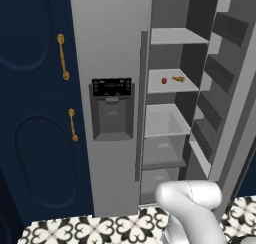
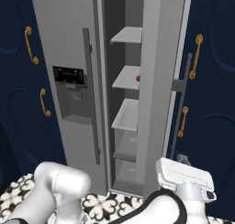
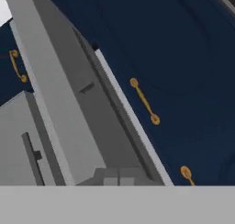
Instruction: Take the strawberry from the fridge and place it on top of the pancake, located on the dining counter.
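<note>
On the middle shelf of the open fridge point(image 1: 117, 48) sat the strawberry point(image 1: 163, 80), just beside a small yellow bit point(image 1: 178, 79), with the right door swung wide and the arm low in front. Seemed tiny, light, soft and easily bruised, rounded enough to roll or squirt free, so best pinched gently across the widest part of the body with little force. Was carried empty with jaws closed, the gripper point(image 2: 182, 159) low by the open door's edge, well apart from the berry.
</note>
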You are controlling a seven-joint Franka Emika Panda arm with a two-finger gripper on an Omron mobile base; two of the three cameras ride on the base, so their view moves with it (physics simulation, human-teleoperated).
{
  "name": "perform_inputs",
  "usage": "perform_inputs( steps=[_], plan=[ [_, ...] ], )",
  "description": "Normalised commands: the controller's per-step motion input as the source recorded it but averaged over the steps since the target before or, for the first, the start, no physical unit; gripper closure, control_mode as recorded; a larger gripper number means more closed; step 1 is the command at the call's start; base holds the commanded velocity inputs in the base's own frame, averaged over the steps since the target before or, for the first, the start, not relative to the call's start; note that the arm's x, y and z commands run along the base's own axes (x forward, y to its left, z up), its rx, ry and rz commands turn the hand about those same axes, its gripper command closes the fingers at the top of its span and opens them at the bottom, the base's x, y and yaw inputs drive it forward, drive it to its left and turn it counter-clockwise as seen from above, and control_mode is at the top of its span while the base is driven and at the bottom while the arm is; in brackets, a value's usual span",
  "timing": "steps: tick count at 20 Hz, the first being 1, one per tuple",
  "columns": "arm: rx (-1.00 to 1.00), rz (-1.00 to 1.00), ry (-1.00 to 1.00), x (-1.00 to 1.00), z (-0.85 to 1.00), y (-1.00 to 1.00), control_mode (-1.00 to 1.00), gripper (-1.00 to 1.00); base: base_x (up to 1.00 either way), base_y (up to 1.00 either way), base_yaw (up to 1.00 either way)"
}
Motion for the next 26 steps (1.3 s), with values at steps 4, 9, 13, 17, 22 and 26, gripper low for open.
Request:
perform_inputs(
  steps=[4, 9, 13, 17, 22, 26],
  plan=[
    [-0.34, 0.00, 0.17, -0.21, 0.93, 1.00, -1.00, 1.00, 0.00, 0.00, 0.00],
    [-0.24, -0.16, 0.35, -0.04, 0.88, 1.00, -1.00, 1.00, 0.00, 0.00, 0.00],
    [-0.09, -0.31, 0.45, -0.05, 0.70, 1.00, -1.00, 1.00, 0.00, 0.00, 0.00],
    [-0.02, -0.30, 0.43, -0.23, 0.73, 1.00, -1.00, 1.00, 0.00, 0.00, 0.00],
    [-0.01, -0.13, 0.34, -0.12, 0.49, 0.72, -1.00, 1.00, 0.00, 0.00, 0.00],
    [0.03, 0.00, 0.39, 0.20, 0.01, 0.14, -1.00, 1.00, 0.00, 0.00, 0.00]
  ],
)
